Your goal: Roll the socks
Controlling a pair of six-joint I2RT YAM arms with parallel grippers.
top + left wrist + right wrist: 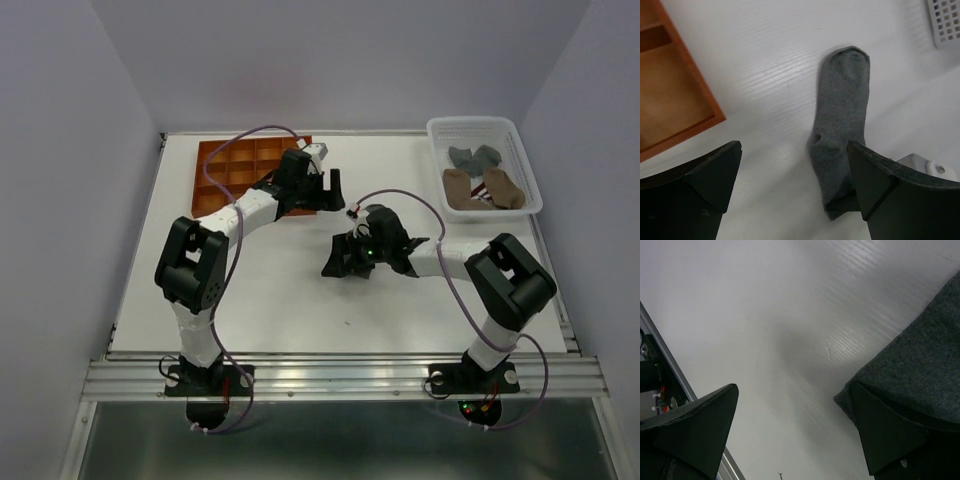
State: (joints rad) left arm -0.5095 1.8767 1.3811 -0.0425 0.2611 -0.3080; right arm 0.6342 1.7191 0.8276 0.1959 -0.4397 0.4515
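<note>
Left gripper (792, 150): you have it spread fully apart and it holds nothing; it hangs high to the left of the far end of the grey sock (840, 115); it does not touch the fabric
Right gripper (793, 390): also spread wide, with nothing in it; the same grey sock (920, 355) lies just beside one of its fingers; the rest of the gap is over bare table (765, 315)
Grey sock: flat and stretched out on the table, near the orange tray (670, 100); there is no fold and no roll in it yet; from the top camera the arms hide it
Other socks: grey socks (462, 156) and tan-brown socks (460, 190) lie in the white basket (478, 121) at the far right corner; they look loose and not rolled, but they are small in that view
Done: one sock is laid out ready for rolling, as I judge; you can see no rolled sock anywhere
Left: nearly everything; you must roll this sock, and then each sock from the basket
</note>
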